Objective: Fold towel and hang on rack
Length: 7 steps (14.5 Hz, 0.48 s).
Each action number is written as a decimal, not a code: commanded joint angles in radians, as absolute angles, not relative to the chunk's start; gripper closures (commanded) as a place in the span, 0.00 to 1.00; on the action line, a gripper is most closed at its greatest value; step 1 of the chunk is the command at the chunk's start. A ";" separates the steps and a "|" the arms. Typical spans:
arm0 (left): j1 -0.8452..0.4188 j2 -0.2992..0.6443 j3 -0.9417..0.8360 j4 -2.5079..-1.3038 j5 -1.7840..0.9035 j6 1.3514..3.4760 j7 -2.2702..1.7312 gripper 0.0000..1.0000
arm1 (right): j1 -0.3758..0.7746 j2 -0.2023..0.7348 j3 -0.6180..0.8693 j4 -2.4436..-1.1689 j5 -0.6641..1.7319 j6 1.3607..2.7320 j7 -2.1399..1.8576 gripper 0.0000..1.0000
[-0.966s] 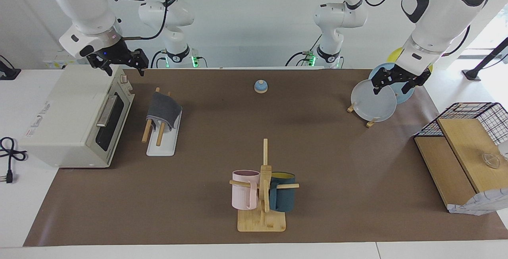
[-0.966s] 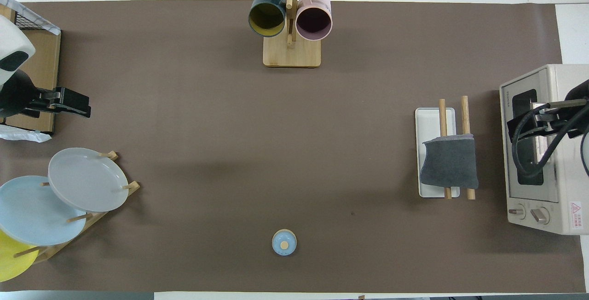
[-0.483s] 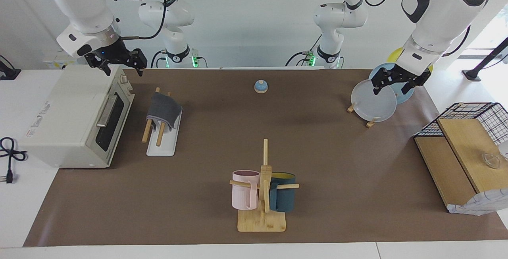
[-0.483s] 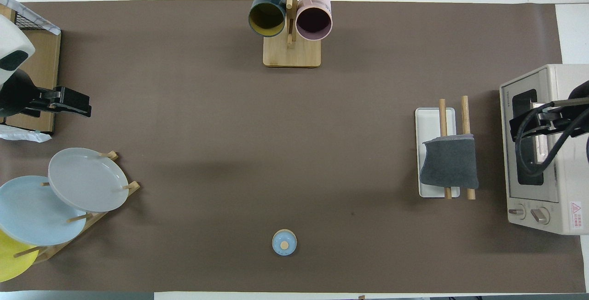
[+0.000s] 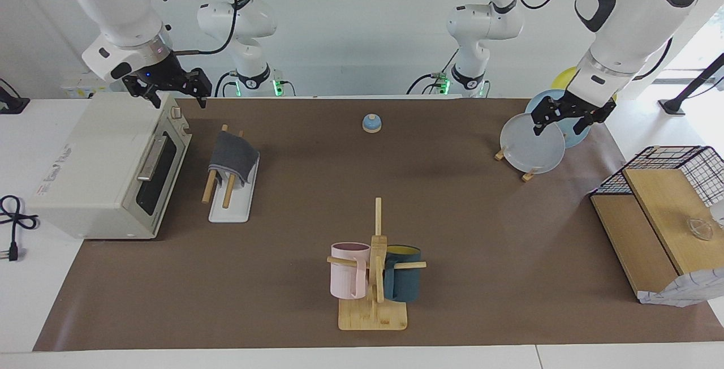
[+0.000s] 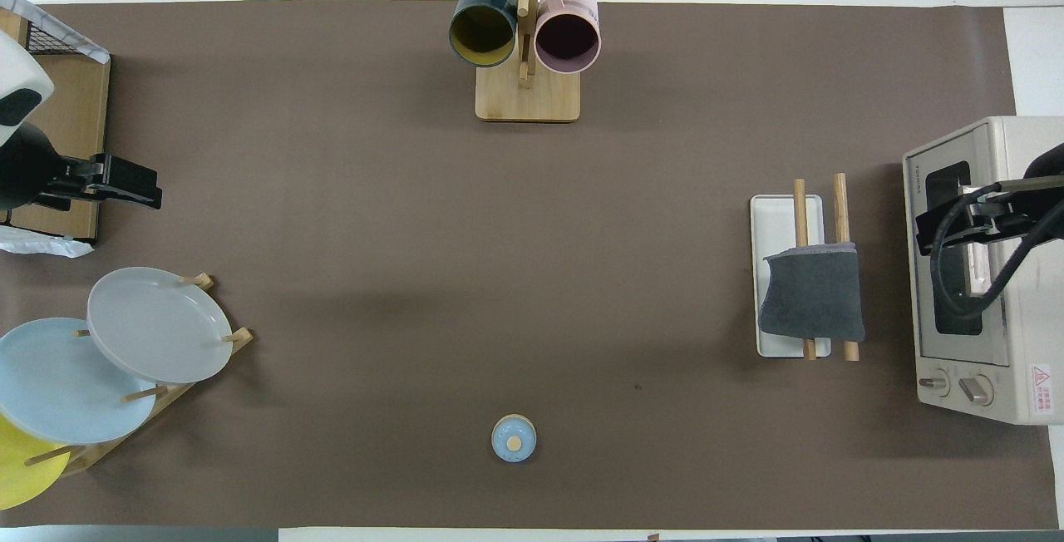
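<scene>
Toaster oven sits at the right arm's end of the table, door facing the rack just in front of it. Towel lies folded, grey face out, draped over both wooden rods at the rack's end nearer the robots, hanging clear of the white base; task looks done. Right gripper hangs raised over the oven's top corner, roughly 10 o'clock from the towel in the facing view, fingers spread, grasping nothing, apparently clear after release. Left gripper waits beside the plates, fingers parted, empty.
</scene>
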<state>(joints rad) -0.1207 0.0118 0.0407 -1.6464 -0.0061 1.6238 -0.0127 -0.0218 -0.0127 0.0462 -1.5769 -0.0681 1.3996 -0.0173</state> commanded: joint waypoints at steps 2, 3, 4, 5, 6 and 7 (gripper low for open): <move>-0.114 -0.014 0.044 -1.678 -0.021 1.646 -0.005 0.00 | -0.040 0.000 0.055 -1.559 -0.054 1.407 -0.005 0.00; -0.114 -0.014 0.044 -1.678 -0.021 1.646 -0.006 0.00 | -0.040 0.000 0.055 -1.559 -0.051 1.407 -0.005 0.00; -0.114 -0.014 0.044 -1.680 -0.021 1.644 -0.008 0.00 | -0.040 0.000 0.055 -1.559 -0.051 1.405 -0.005 0.00; -0.114 -0.014 0.046 -1.680 -0.021 1.644 -0.008 0.00 | -0.040 0.000 0.055 -1.559 -0.049 1.405 -0.005 0.00; -0.114 -0.014 0.046 -1.680 -0.021 1.644 -0.008 0.00 | -0.040 0.000 0.055 -1.559 -0.048 1.405 -0.005 0.00; -0.114 -0.014 0.046 -1.680 -0.021 1.644 -0.008 0.00 | -0.040 0.000 0.055 -1.559 -0.048 1.407 -0.005 0.00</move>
<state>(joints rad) -0.1182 0.0118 0.0417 -1.6467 -0.0063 1.6245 -0.0127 -0.0218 -0.0121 0.0459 -1.5760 -0.0669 1.3996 -0.0173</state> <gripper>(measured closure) 0.000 0.000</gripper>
